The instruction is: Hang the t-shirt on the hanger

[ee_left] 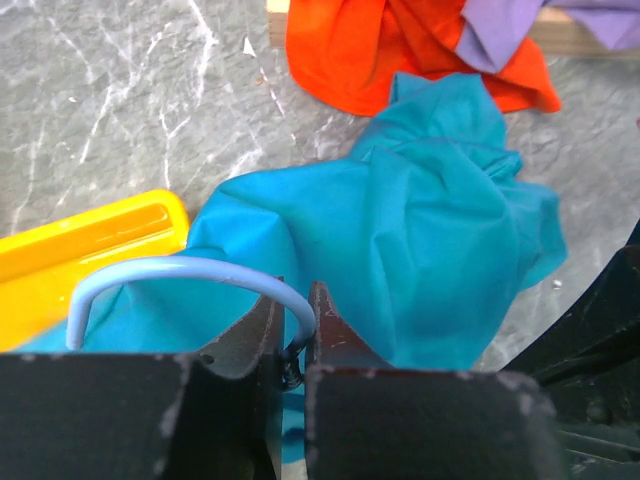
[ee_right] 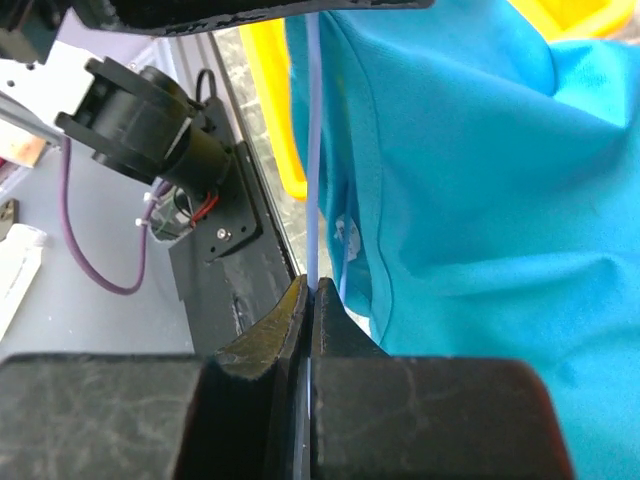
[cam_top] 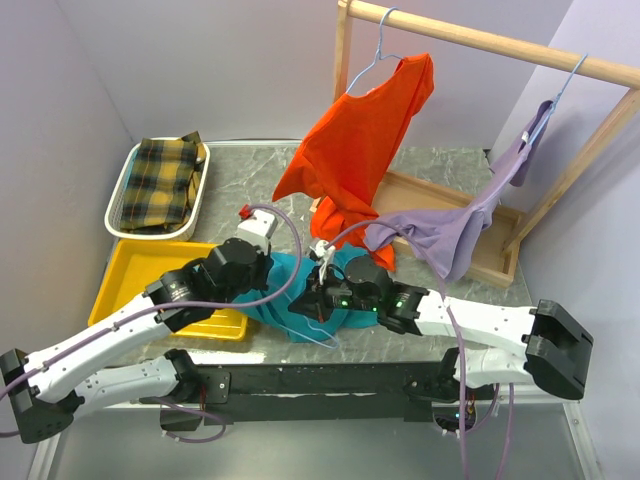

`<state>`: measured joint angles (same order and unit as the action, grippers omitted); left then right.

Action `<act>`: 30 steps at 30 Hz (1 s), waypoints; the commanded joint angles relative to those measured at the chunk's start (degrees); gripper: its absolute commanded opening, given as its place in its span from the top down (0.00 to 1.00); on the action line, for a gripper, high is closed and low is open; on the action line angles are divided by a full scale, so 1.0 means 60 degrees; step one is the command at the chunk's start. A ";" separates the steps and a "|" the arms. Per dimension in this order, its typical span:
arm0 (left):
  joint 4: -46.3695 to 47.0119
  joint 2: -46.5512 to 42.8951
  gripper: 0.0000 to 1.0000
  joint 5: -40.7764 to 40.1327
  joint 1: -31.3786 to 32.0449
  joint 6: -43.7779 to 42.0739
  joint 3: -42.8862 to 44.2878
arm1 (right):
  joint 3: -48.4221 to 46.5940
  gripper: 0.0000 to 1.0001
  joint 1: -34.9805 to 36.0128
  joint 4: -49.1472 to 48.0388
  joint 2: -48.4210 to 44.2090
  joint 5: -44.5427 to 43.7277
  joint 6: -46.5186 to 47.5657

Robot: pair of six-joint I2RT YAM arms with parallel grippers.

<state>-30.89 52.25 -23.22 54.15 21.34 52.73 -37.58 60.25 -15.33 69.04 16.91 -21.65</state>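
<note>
Hanger (ee_left: pixel 180 268) work is in hand at lower centre of the overhead frame. The left gripper (ee_left: pixel 297 300) is pinched tight on the pale-blue wire at the foot of its hook. The right gripper (ee_right: pixel 308 290) is clamped closed on a straight run of the same wire. The teal t-shirt (cam_top: pixel 280 300) lies crumpled on the grey table (cam_top: pixel 250 170) beneath both wrists and drapes against the wire in the right wrist view. Whether any of the wire frame sits inside the cloth cannot be told.

The step appears to be feeding the hanger into the shirt. The next move likely calls for one gripper to let go and draw fabric over a shoulder of the hanger while the other steadies the wire.

Room is tight. A yellow tray (cam_top: pixel 140 270) sits just left of the shirt, and the table's near edge runs directly below it. An orange shirt (cam_top: pixel 360 140) and a lilac shirt (cam_top: pixel 450 230) hang from the wooden rail (cam_top: pixel 500 45) just above. Bare tabletop shows toward upper centre.
</note>
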 commanded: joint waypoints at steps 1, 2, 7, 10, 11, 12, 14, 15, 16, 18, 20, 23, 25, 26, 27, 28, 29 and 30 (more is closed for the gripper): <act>0.0300 -0.0065 0.99 -0.0714 0.0247 -0.0027 0.0177 | -0.0767 0.95 0.0095 0.0223 -0.0021 -0.0706 -0.0083; 0.0330 -0.0095 0.99 -0.0758 0.0291 -0.0128 0.0133 | -0.0825 0.89 0.0081 0.0415 -0.0079 -0.0882 -0.0083; 0.0418 -0.0475 0.99 -0.0904 0.0306 -0.0247 -0.0101 | -0.0739 0.42 0.0095 0.1337 -0.1218 -0.2127 -0.0404; 0.0315 -0.0491 0.99 -0.1328 0.0306 -0.0159 -0.0073 | -0.0432 0.36 0.0080 0.1937 -0.2417 -0.3576 -0.0770; 0.0257 -0.0476 0.99 -0.1446 0.0306 -0.0057 -0.0043 | -0.0300 0.36 0.0081 0.2056 -0.2743 -0.3956 -0.0873; 0.0213 -0.0418 0.99 -0.1505 0.0306 0.0002 0.0015 | 0.0006 0.35 0.0066 0.2159 -0.3022 -0.4613 -0.1048; 0.0183 -0.0359 0.99 -0.1841 0.0306 0.0177 0.0132 | 0.0344 0.34 0.0081 0.2349 -0.3857 -0.5101 -0.1415; 0.0154 -0.0272 0.99 -0.1929 0.0306 0.0236 0.0147 | 0.0810 0.34 0.0081 0.2307 -0.4135 -0.5219 -0.1576; 0.0111 -0.0242 0.99 -0.2235 0.0306 0.0309 0.0234 | 0.1076 0.35 0.0081 0.2190 -0.4689 -0.5293 -0.1867; 0.0023 -0.0081 0.99 -0.2573 0.0306 0.0558 0.0337 | 0.1893 0.36 0.0081 0.1737 -0.5205 -0.5221 -0.2220; -0.0152 0.0051 0.99 -0.2953 0.0306 0.0763 0.0527 | 0.2380 0.38 0.0095 0.1253 -0.5762 -0.4986 -0.2631; -0.0445 0.0446 0.99 -0.3379 0.0204 0.1041 0.0762 | 0.2909 0.41 0.0153 0.0872 -0.5735 -0.4533 -0.2822; -0.0592 0.0754 0.99 -0.3308 0.0058 0.1173 0.0966 | 0.2793 0.43 0.0416 0.0871 -0.5211 -0.4604 -0.2764; -0.0608 0.0914 0.99 -0.3206 -0.0103 0.1203 0.1026 | 0.2705 0.43 0.0867 0.0871 -0.4990 -0.4938 -0.2691; -0.0651 0.0988 0.99 -0.2958 -0.0220 0.1204 0.1099 | 0.2429 0.43 0.1205 0.0871 -0.4755 -0.5203 -0.2604; -0.0652 0.1033 0.99 -0.2840 -0.0337 0.1218 0.1201 | 0.2266 0.43 0.1513 0.0929 -0.4231 -0.5495 -0.2458; -0.0637 0.1077 0.99 -0.2766 -0.0498 0.1204 0.1231 | 0.2091 0.43 0.1806 0.0973 -0.3950 -0.6049 -0.2398; -0.0623 0.1135 0.99 -0.2678 -0.0558 0.1189 0.1275 | 0.1726 0.43 0.2462 0.1046 -0.3657 -0.6432 -0.2354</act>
<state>-33.93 58.48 -39.22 53.04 27.49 56.86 -20.97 66.78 -6.37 41.21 -12.93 -36.60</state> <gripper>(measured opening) 0.102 0.569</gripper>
